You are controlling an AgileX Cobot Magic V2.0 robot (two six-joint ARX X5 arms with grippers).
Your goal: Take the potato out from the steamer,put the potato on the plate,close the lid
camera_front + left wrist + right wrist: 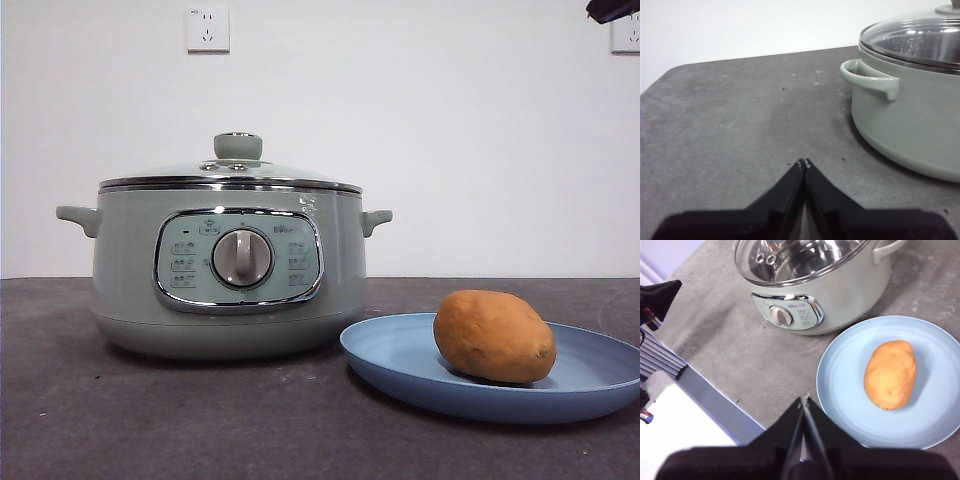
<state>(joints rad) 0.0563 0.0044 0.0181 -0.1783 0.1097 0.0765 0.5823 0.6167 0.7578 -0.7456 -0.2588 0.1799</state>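
The orange-brown potato (494,336) lies on the light-blue plate (400,355), to the right of the sage-green steamer (130,280). The glass lid (237,170) with its green knob sits closed on the steamer. In the right wrist view the potato (890,374) rests on the plate (845,385), with the steamer (840,295) beyond. My right gripper (804,400) is shut and empty, high above the plate's edge. My left gripper (803,163) is shut and empty, low over the table beside the steamer's handle (872,79). A black arm tip (612,9) shows at the top right corner of the front view.
The dark grey table top (200,420) carries everything. A white wall with two sockets (207,29) stands behind. In the right wrist view the table's edge (720,395) and white equipment (670,430) lie beside it.
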